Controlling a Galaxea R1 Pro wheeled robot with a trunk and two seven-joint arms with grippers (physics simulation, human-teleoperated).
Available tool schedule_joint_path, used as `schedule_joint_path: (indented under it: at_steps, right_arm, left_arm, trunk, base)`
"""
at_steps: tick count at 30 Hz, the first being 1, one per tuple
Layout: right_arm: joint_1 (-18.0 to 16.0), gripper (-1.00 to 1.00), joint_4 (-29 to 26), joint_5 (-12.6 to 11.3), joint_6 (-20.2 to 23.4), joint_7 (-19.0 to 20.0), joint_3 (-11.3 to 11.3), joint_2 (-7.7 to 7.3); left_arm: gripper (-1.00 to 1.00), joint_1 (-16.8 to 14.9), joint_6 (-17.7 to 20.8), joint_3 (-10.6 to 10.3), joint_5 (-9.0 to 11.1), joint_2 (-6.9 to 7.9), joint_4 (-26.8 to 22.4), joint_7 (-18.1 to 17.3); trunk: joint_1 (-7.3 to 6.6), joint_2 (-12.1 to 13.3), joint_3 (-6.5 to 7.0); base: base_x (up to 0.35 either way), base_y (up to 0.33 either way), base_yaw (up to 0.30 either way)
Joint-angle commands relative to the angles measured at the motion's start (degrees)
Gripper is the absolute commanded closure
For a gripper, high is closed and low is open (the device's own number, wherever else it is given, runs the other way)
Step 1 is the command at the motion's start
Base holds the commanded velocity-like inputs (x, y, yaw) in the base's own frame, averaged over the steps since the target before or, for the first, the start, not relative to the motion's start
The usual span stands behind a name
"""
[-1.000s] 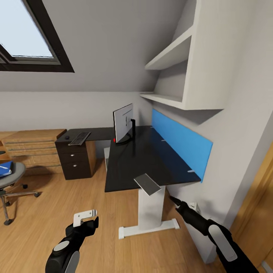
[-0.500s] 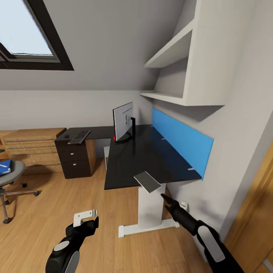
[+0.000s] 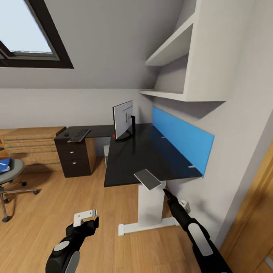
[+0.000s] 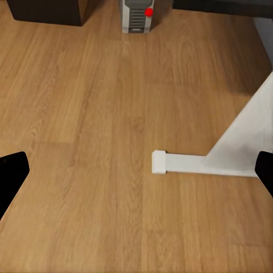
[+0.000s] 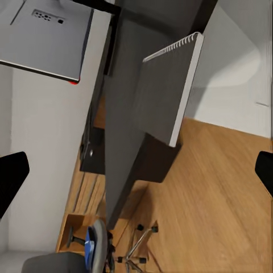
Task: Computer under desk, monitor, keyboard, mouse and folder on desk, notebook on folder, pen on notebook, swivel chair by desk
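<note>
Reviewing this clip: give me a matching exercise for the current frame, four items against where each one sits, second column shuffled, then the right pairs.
Things:
1. keyboard
2. notebook
3. folder
4. computer

Places:
A. on the swivel chair seat
B. on the floor under the desk
C. on the desk wing above the black drawer unit
D. overhanging the near edge of the desk

Pairs: 1-C, 2-D, 3-A, 4-B
</note>
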Motion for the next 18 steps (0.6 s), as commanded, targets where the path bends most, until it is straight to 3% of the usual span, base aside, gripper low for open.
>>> schedule_joint_path:
  at_steps: [1,7,18]
  right_arm:
    - [-0.10,-1.00,0.02,-0.45,0.10,0.04,-0.29,0.09]
    - [-0.28,-1.00,2.12,-0.01,-5.18,-0.43,-0.19,0.29]
    - [-0.23,-1.00,3.27,-0.42,-5.44,1.11,-0.10,0.87]
  left_arm:
    - [-1.00,-0.04,0.16,-0.07,0.60,0.02,-0.07,0.53]
    - [-1.00,-0.04,0.17,-0.07,0.60,0.05,-0.07,0.53]
    - [-1.00,-0.04,0.18,-0.07,0.60,0.05,-0.07,0.53]
  trunk:
    - [0.22,-0.45,-0.25]
    - [1.54,-2.86,-1.32]
    - [3.96,-7.27,-3.30]
  base:
    - [0.000,0.000,0.000]
    - [0.000,0.000,0.000]
    - [0.000,0.000,0.000]
